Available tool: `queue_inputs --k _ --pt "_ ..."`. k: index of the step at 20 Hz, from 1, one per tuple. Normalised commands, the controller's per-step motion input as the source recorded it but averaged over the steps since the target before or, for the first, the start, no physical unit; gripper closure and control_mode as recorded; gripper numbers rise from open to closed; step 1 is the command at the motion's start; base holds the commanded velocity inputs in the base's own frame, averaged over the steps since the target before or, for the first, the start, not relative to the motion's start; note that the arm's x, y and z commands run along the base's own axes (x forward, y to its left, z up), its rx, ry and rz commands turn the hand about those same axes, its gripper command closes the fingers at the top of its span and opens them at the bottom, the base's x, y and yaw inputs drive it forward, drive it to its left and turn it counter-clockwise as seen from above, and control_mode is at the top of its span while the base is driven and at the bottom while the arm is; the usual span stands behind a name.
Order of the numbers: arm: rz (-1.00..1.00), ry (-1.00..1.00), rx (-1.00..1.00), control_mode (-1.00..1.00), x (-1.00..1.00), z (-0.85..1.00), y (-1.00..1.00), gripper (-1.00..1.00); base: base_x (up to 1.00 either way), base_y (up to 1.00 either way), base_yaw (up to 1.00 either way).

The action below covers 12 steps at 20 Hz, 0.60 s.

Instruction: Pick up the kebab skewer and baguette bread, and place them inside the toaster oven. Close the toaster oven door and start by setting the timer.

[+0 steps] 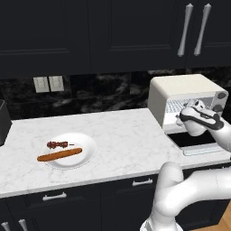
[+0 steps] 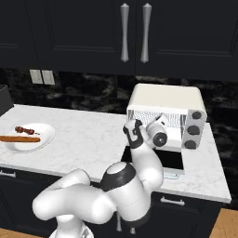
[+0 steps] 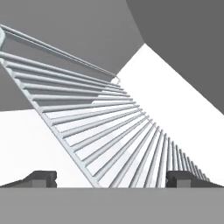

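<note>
The kebab skewer and the baguette bread lie side by side on a white plate at the counter's left. The cream toaster oven stands at the right. The toaster oven door is folded down flat. My gripper is at the oven's mouth, far from the plate, open and empty. In the hand view the wire rack lies just ahead of the fingertips.
A dark slot toaster sits at the counter's far left edge. Knobs line the oven's right side. Dark upper cabinets with pale handles hang overhead. Bare marble counter lies between plate and oven.
</note>
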Motion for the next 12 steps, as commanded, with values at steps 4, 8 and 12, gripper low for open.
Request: queue_inputs --k 4,8,12 --pt "0.0 0.0 0.0 -1.0 0.13 0.0 -0.13 1.0 0.0 0.0 0.0" --pt "0.0 0.01 0.0 -1.0 0.02 0.0 -0.18 1.0 0.0 0.0 0.0" --pt "0.0 0.04 0.0 -1.0 0.0 0.08 -0.32 1.0 0.0 0.0 0.0"
